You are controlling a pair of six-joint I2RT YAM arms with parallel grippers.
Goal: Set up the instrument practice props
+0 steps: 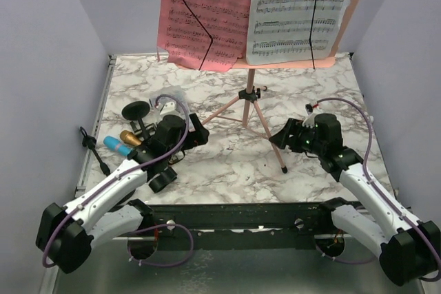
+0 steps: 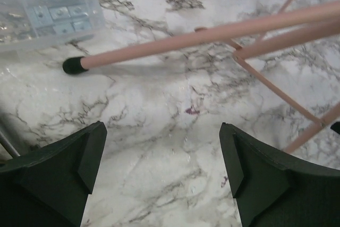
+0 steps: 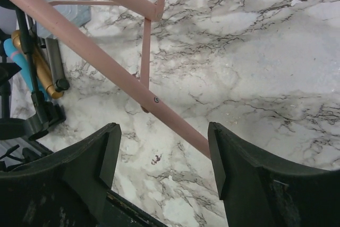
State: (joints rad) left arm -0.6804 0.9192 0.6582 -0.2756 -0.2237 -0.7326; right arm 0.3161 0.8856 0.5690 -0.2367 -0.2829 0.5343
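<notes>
Left gripper is low over the bench, jaws spread wide, nothing but bare marble between them. Just ahead of those jaws a pink leg of the rack runs across, clear of both fingers, and its black foot is planted on the bench. Past the foot, further out from the jaws, sits the clear box.

Over to the right gripper: jaws spread here too, and a second leg slants straight through the gap between them. It vanishes behind one finger. Whether it touches that finger I cannot tell, but it is not pinched. A thin brace joins this leg ahead of the jaws.

Off to one side of the right jaws, beyond the leg, the gold mic and blue mic lie side by side on the bench. From above, they are back behind the left jaws, beside that arm, with a black mount near them.

The rack itself stands upright ahead of both pairs of jaws, its tripod between them. Up on it, the pink page and white page sit side by side.
</notes>
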